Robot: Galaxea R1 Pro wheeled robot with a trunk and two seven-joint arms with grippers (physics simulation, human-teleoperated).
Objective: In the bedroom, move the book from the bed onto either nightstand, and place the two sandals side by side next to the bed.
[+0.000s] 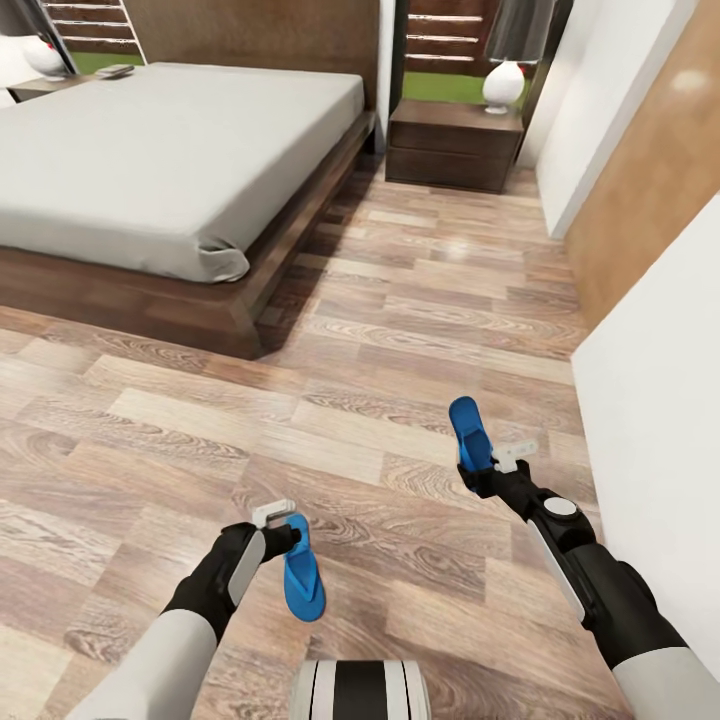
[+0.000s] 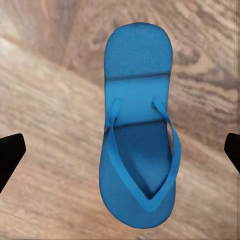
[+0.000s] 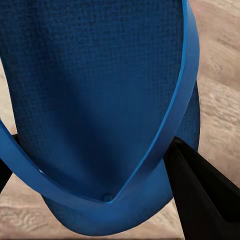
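presently, head view, itemised:

- sandals, two, bright blue. one sandal [image 1: 302, 582] lies flat on the plank floor [image 1: 150, 440] at 6 o'clock, just beside the left gripper [image 1: 285, 528]; in the left wrist view this sandal [image 2: 139, 135] sits between the dark fingertips [image 2: 10, 152], which stand wide apart and clear of it, jaws spread. the second sandal [image 1: 467, 428] at 4 o'clock is lifted and tilted, clamped in the right gripper [image 1: 490, 462]; in the right wrist view its sole and strap [image 3: 100, 100] press against a black finger [image 3: 200, 190], the sandal's far end cut off by the frame.
- bed [image 1: 150, 170], one, grey mattress on dark frame, 10 to 11 o'clock, left part cut off.
- nightstands, two: one nightstand [image 1: 450, 145] at 1 o'clock; a second nightstand [image 1: 40, 88] at 11 o'clock, mostly hidden behind the bed.
- lamps, two, white bases: one lamp [image 1: 503, 85], another lamp [image 1: 45, 55], shades cut off.
- book [image 1: 115, 71], one small flat object at 11 o'clock near the far nightstand; whether on bed or stand, cannot tell.
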